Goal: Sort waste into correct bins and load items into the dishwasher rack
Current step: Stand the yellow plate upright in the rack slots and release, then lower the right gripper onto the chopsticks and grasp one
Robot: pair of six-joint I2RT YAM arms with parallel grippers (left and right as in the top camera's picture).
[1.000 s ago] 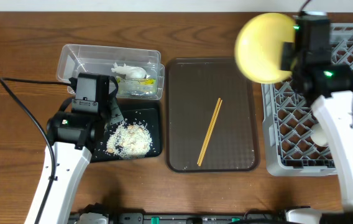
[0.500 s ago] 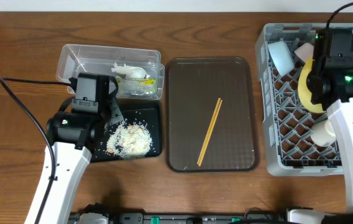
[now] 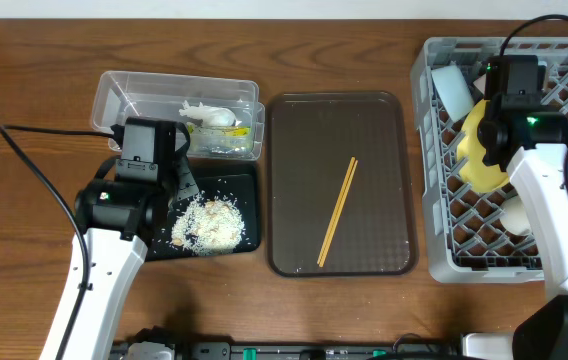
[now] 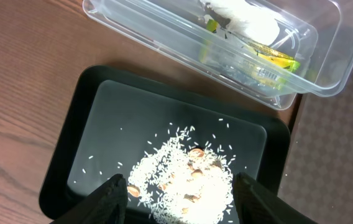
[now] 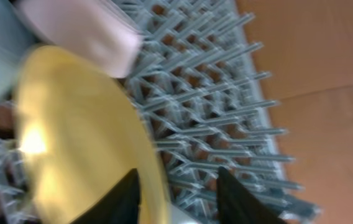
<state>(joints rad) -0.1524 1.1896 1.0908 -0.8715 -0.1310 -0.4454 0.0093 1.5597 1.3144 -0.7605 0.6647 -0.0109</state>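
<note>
The yellow plate [image 3: 476, 160] leans tilted in the grey dishwasher rack [image 3: 434, 250], next to a light blue bowl [image 3: 452, 88] and a white item [image 3: 520, 215]. My right gripper [image 3: 496, 135] is over the plate. In the right wrist view its fingers [image 5: 179, 196] are open, one over the plate's face [image 5: 71, 137] and the other clear of the rim. My left gripper [image 4: 179, 199] is open above the rice [image 4: 183, 180] in the black tray [image 4: 77, 143]. Wrapper scraps [image 3: 214, 120] lie in the clear tub [image 3: 134, 95]. The chopsticks [image 3: 338, 211] lie on the brown tray [image 3: 294, 200].
The rack's lattice floor [image 5: 226, 93] fills the right wrist view, with a pale cup or bowl [image 5: 80, 28] at the top. The clear tub [image 4: 164, 31] touches the black tray's far side. A black cable [image 3: 34, 170] loops left of the left arm.
The right arm carried the yellow plate from above the brown tray's right edge into the rack and lowered it. The jaws now stand apart. The left arm has not moved.
</note>
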